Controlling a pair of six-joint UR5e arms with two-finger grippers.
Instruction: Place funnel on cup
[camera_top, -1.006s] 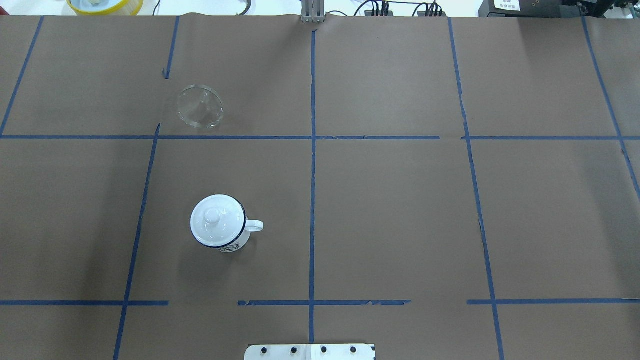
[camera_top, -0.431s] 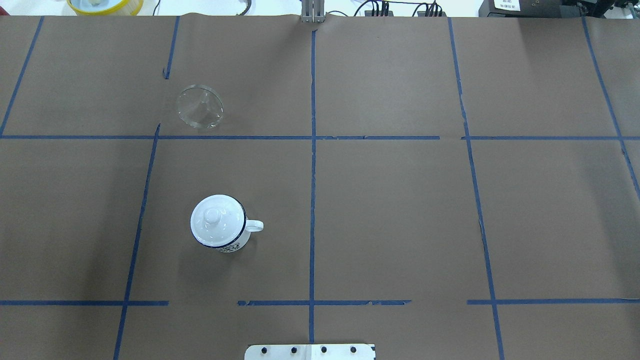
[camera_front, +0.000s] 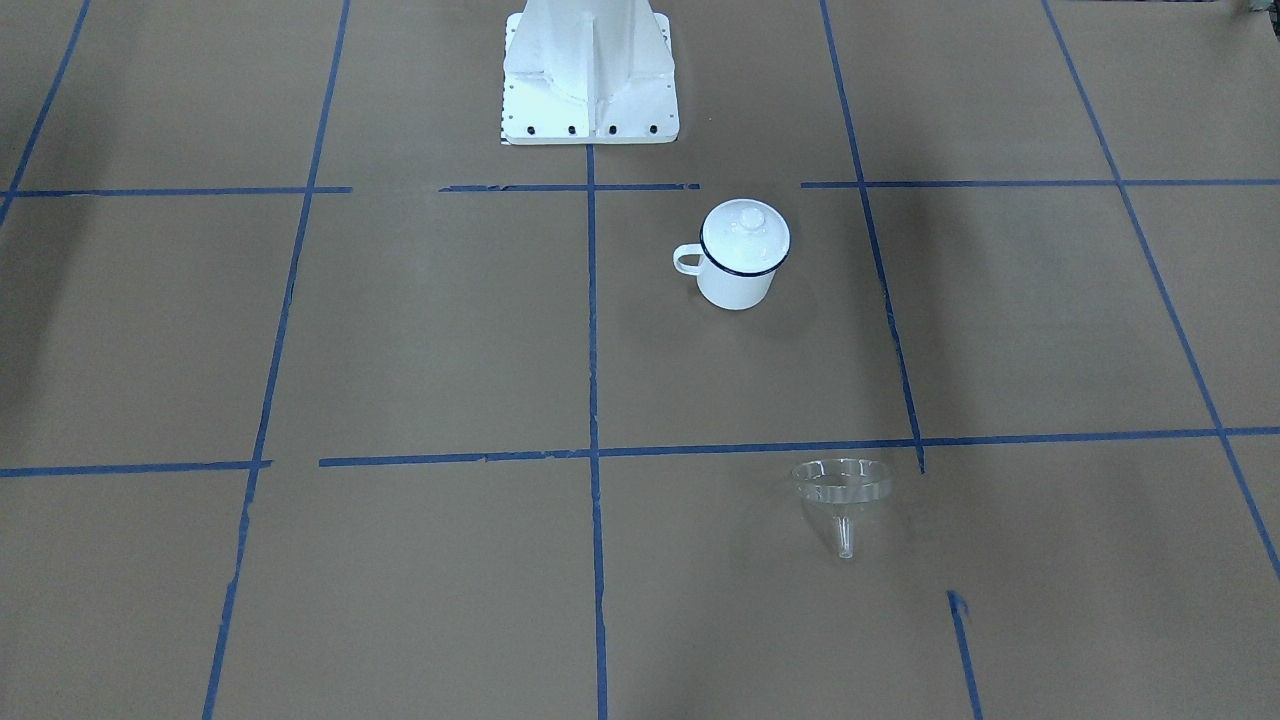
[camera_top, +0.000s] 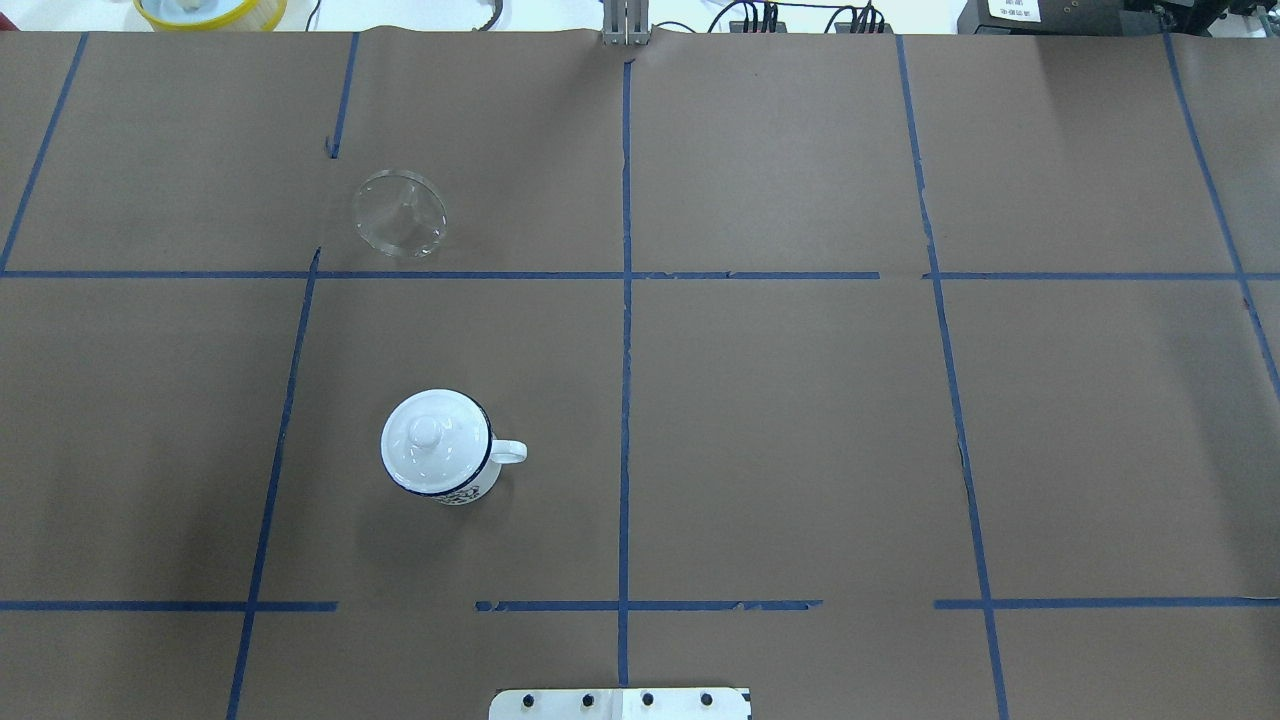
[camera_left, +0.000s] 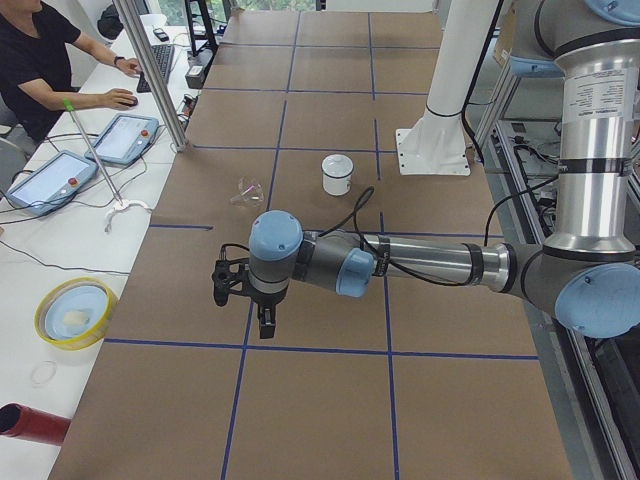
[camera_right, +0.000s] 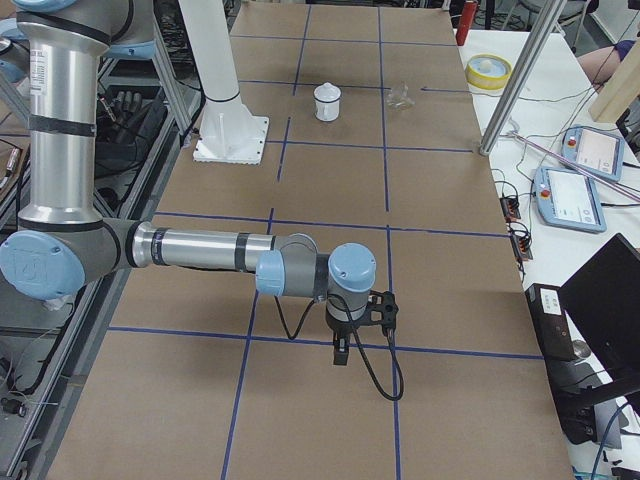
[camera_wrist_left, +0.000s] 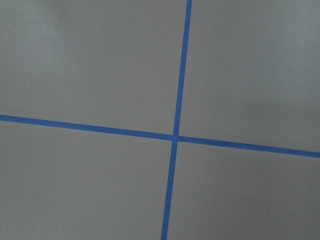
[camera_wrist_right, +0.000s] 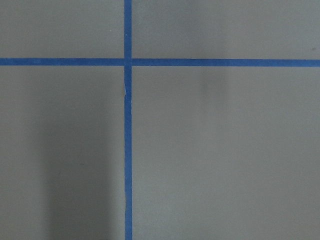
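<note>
The clear funnel lies on the brown table paper at the far left, spout toward the operators' side. The white cup with a dark blue rim stands nearer the robot base, its handle pointing toward the table's middle. A round white knobbed lid sits on top of it. My left gripper hovers over the table's left end and shows only in the exterior left view. My right gripper hovers over the right end and shows only in the exterior right view. I cannot tell whether either is open or shut.
The robot's white base plate sits at the near edge. Blue tape lines grid the paper. A yellow-rimmed dish lies beyond the far edge. An operator sits at a side desk with tablets.
</note>
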